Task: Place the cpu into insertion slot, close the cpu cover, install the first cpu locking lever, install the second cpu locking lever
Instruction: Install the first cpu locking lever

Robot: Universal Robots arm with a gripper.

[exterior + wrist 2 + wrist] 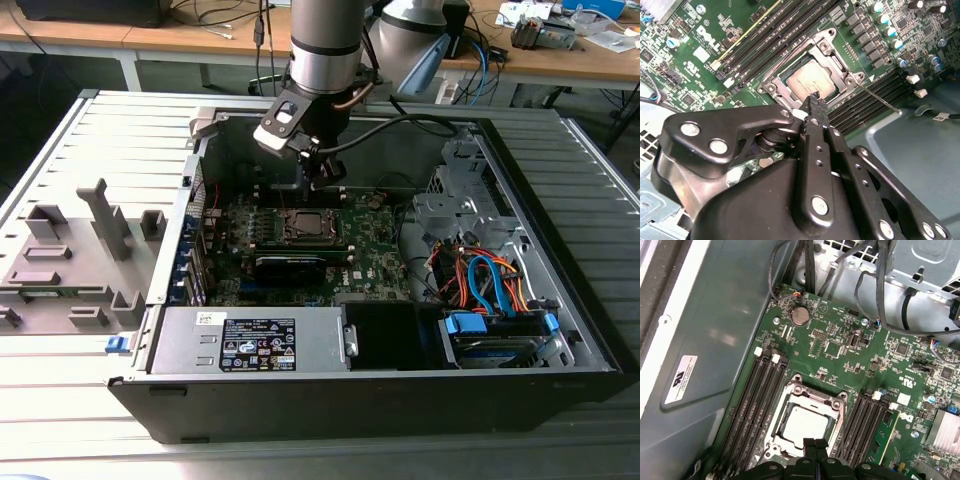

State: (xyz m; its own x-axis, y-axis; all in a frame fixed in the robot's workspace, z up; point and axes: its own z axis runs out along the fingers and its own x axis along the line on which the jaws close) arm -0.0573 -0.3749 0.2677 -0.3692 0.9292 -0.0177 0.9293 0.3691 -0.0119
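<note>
The cpu, a square chip with a silvery-grey top, lies flat in the insertion slot on the green board. The cpu cover is a metal frame lying down around the cpu, whose top shows through the cut-out. A thin metal locking lever stands up from one corner of the socket. In both wrist views my gripper hovers above the socket's edge, its black fingers pressed together with nothing between them. My gripper is several centimetres above the frame's rim. In the exterior view my gripper hangs over the socket.
Long black memory slots flank the socket on both sides. The case wall rises close beside them. A power supply sits at the front, a drive bay with coloured cables on the exterior view's right. Grey fixtures stand outside the case.
</note>
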